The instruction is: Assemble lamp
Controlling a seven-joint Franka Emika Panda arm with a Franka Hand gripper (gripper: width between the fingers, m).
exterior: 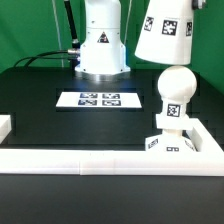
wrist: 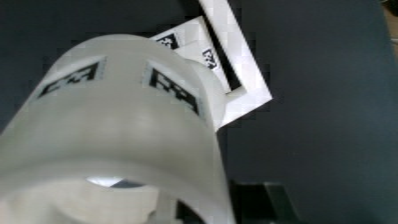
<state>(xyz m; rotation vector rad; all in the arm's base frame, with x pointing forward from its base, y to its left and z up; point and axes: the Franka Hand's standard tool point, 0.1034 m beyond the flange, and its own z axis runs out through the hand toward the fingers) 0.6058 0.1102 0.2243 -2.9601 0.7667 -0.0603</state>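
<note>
The white cone shade [exterior: 165, 30] hangs in the air at the exterior view's upper right, tilted, above and slightly to the left of the round bulb [exterior: 175, 88]. The bulb stands upright on the small angular base block [exterior: 166, 141], in the right corner by the white wall. In the wrist view the shade [wrist: 125, 140] fills the left half of the frame, with two tags facing the camera. My gripper [wrist: 164, 200] is shut on the shade; one dark finger [wrist: 267, 200] shows beside it. Part of the tagged base block [wrist: 192, 45] shows beyond the shade. The bulb is mostly hidden there.
The marker board [exterior: 98, 99] lies flat on the black table in front of the robot's white body [exterior: 100, 45]. A low white wall [exterior: 60, 160] runs along the front and up the right side [wrist: 240, 50].
</note>
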